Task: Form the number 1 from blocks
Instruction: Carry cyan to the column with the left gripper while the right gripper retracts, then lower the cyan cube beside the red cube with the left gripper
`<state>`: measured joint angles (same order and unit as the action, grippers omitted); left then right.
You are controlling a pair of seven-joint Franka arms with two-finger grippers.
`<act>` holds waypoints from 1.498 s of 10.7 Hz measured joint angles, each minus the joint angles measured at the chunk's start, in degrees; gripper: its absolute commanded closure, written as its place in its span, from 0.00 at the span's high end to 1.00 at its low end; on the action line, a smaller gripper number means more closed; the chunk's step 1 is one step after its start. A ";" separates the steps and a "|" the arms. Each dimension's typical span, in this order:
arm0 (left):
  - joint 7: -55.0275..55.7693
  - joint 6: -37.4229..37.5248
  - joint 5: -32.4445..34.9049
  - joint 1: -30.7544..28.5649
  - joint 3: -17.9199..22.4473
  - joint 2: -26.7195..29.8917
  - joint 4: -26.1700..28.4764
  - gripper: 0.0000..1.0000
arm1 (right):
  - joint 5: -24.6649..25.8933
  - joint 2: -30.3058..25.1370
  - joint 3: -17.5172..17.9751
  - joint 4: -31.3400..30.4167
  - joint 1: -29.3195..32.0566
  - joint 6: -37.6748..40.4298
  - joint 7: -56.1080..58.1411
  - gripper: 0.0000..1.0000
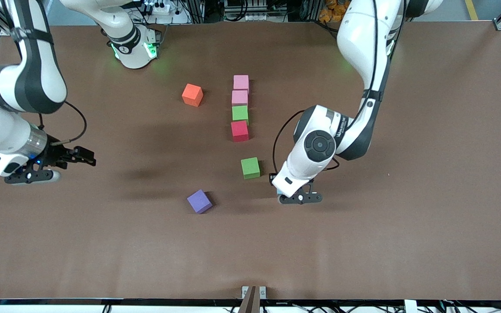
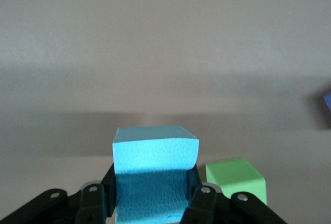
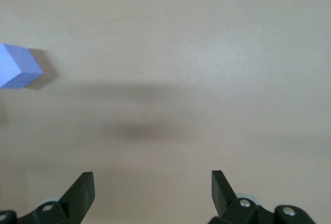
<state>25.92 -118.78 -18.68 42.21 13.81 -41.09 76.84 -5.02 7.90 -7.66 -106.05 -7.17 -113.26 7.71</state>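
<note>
Two pink blocks, a green block and a red block form a column mid-table. A second green block lies apart, nearer the camera. The orange block sits beside the column, toward the right arm's end. The purple block lies nearest the camera. My left gripper is shut on the blue block, low over the table beside the loose green block. My right gripper hangs open and holds nothing, over bare table at the right arm's end.
The brown table spreads wide around the blocks. The right arm's base stands at the table's top edge. A small bracket sits at the edge nearest the camera.
</note>
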 measured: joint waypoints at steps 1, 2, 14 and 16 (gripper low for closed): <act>0.06 1.80 -0.10 0.39 -0.33 1.57 0.28 0.00 | 1.59 -2.16 2.32 -0.01 1.49 1.84 -0.68 1.00; 0.99 2.81 -0.31 0.98 -1.07 2.84 0.72 0.00 | 2.24 -4.50 3.49 -0.01 2.15 3.60 -0.92 1.00; 16.78 -2.06 -10.17 10.71 -2.55 -0.67 2.96 0.00 | 2.62 -8.18 3.75 21.57 4.18 29.70 0.82 1.00; 16.96 -2.20 -10.58 10.76 -2.52 -1.46 2.98 0.00 | 2.21 -8.06 3.75 21.88 4.31 29.70 0.82 1.00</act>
<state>42.88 -120.98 -29.25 52.98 11.29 -42.56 79.82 -2.81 -0.16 -3.90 -84.17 -2.85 -83.56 8.53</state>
